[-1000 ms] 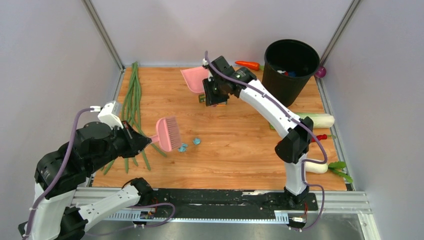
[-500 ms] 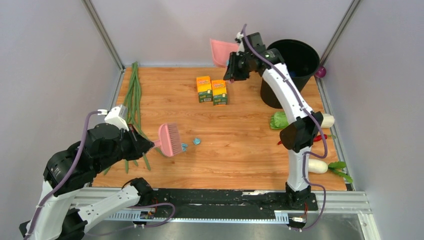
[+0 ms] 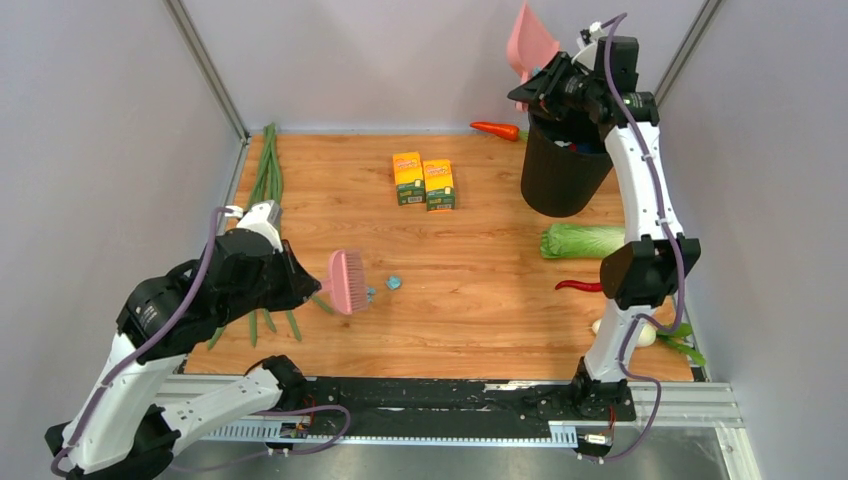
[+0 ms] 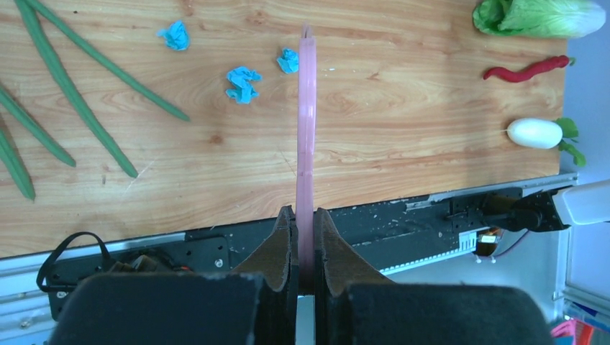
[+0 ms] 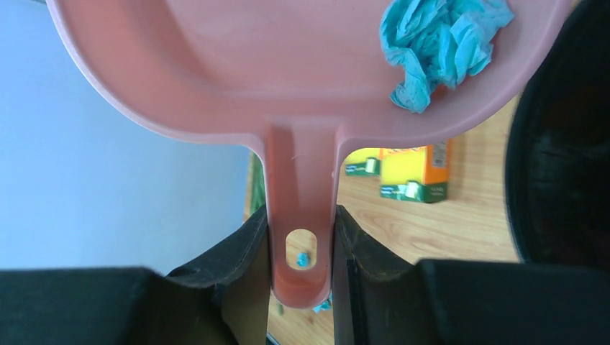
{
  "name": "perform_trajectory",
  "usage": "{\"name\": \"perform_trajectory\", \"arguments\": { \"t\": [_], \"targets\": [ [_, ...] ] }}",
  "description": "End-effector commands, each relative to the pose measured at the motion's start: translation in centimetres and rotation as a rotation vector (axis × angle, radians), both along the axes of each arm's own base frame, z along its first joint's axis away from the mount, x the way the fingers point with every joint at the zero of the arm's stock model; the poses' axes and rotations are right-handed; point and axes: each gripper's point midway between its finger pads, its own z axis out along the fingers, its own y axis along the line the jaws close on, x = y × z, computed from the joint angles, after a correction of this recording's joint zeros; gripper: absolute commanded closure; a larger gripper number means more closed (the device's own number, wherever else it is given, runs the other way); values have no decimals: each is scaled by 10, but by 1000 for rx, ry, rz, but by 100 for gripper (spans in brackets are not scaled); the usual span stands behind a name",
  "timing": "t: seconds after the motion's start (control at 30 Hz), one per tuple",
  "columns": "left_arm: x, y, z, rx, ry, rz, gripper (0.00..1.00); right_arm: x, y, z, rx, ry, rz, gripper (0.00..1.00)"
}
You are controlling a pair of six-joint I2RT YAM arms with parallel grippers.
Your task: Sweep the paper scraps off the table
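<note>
The table (image 3: pixel 480 310) before me is orange-brown wood with grey edging. Long green beans (image 3: pixel 265 185) lie along its left side. Two yellow-orange boxes (image 3: pixel 424 181) sit side by side at upper centre. A black bin (image 3: pixel 560 180) stands at upper right, with a carrot (image 3: pixel 495 130) just beside it. Down the right side lie a cabbage (image 3: pixel 582 241), a red chilli (image 3: pixel 578 286) and a white radish (image 4: pixel 534 133). Small blue paper scraps (image 3: pixel 394 283) lie left of centre.

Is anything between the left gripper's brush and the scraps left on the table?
Nothing visible. The brush, clamped in the left gripper, is held well above the table and the scraps with only air between; the beans lie off to one side, not in the path.
</note>
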Motion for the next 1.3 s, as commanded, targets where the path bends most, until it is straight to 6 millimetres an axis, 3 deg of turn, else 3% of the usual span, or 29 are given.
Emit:
{"name": "perform_trajectory", "arguments": {
  "t": [0.0, 0.27, 0.3, 0.57, 0.77, 1.27],
  "targets": [
    [-3, -2, 3, 8, 3, -38, 100, -16, 11, 61, 144, -126, 76, 100],
    [-8, 2, 1, 8, 7, -40, 100, -26, 9, 97, 344, -207, 148, 100],
    [-8, 2, 2, 6, 4, -38, 100, -24, -7, 102, 374, -224, 127, 100],
    [-12, 10, 6, 0, -6, -20, 100, -28, -30, 136, 560, -305, 134, 100],
    [-14, 14, 7, -1, -11, -8, 100, -44, -42, 155, 785, -349, 175, 100],
    [-16, 30, 8, 38, -29, 32, 100, -56, -73, 156, 1090, -399, 160, 100]
  ]
}}
